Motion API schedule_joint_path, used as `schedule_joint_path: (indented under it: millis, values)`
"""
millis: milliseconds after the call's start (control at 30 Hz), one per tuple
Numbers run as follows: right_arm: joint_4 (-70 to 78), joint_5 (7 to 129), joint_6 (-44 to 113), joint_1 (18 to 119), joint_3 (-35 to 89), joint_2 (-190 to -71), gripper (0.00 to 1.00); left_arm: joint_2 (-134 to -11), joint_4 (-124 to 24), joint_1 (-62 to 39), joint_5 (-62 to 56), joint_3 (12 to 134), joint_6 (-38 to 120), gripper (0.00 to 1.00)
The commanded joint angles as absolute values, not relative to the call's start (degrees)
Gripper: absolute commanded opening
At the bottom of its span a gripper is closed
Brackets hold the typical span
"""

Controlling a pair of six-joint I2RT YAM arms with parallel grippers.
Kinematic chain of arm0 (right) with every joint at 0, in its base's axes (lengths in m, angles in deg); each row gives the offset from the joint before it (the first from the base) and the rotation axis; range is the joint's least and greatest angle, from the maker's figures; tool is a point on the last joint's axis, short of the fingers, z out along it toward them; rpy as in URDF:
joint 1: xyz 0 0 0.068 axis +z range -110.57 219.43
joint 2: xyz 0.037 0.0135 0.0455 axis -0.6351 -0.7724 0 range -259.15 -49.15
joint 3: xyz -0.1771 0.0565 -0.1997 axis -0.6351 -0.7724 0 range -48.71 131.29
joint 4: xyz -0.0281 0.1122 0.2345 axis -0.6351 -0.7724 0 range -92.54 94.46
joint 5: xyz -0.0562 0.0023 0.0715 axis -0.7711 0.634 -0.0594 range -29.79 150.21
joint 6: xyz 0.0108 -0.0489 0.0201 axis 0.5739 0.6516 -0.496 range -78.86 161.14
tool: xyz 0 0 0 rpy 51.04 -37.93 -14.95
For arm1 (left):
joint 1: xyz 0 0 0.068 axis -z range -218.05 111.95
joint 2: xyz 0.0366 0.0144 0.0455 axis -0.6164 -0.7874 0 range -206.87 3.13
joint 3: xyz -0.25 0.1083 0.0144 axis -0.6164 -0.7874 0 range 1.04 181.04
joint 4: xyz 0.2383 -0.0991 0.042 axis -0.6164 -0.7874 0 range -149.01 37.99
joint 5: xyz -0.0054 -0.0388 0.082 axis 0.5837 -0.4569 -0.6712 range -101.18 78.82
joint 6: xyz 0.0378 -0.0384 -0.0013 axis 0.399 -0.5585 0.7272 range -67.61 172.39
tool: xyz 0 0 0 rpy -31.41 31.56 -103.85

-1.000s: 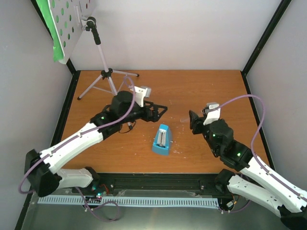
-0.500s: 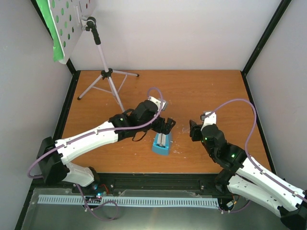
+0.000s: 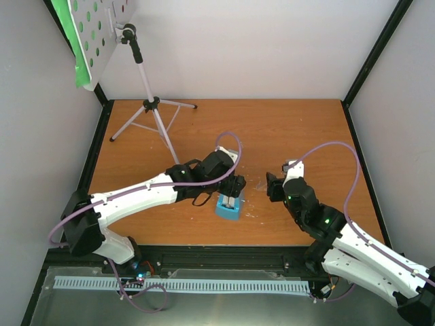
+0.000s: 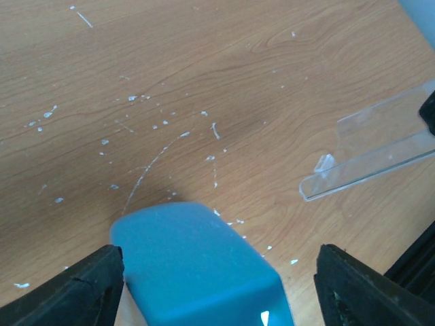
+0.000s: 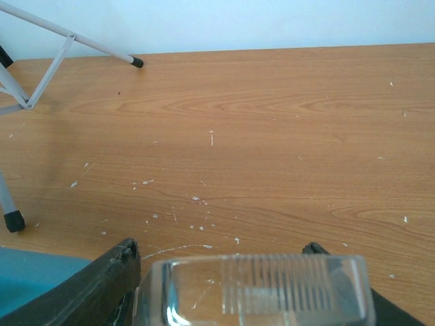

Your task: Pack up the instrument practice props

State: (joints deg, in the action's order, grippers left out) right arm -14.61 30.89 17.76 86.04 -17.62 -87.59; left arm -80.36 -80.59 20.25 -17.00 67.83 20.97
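Though seemingly without contact, left arm [image 3: 139, 195] low and forward, its pincer [image 4: 219, 288] wide astride the blue metronome [image 4: 194, 261].

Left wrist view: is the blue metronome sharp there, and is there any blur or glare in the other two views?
Left wrist: the metronome is soft, being near the lens; the table grain is sharp. Right wrist: the clear plastic piece is blurred, the stand leg crisp. Top external: even light, soft shadows, no strong glare.
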Motion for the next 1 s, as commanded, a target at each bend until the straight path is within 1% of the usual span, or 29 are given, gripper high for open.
schedule_joint_path:
  millis: [0,233,433,533,733,967]
  values:
    - [-12.81,30.41,16.97,86.23,-18.51,-86.95,0.53,-81.73,-83.37,21.05,-18.28,69.62,20.60,0.75]
    - [-12.36,29.71,16.79,86.27,-19.29,-86.68,0.53,-80.47,-86.98,21.06,-21.36,69.29,17.67,0.60]
    - [-11.62,29.85,17.65,86.26,-19.70,-87.16,0.54,-80.70,-89.00,21.00,-26.42,70.93,17.87,0.47]
    - [-11.51,29.50,17.76,86.27,-20.18,-86.63,0.54,-82.04,-89.28,19.52,-29.00,73.10,18.45,0.45]
    - [-11.45,30.16,17.85,86.27,-21.10,-84.84,0.54,-84.56,-85.66,14.15,-30.35,76.76,24.00,0.42]
    - [-11.72,30.14,17.23,86.27,-22.13,-82.82,0.54,-91.24,-82.04,9.94,-28.65,83.09,28.53,0.41]
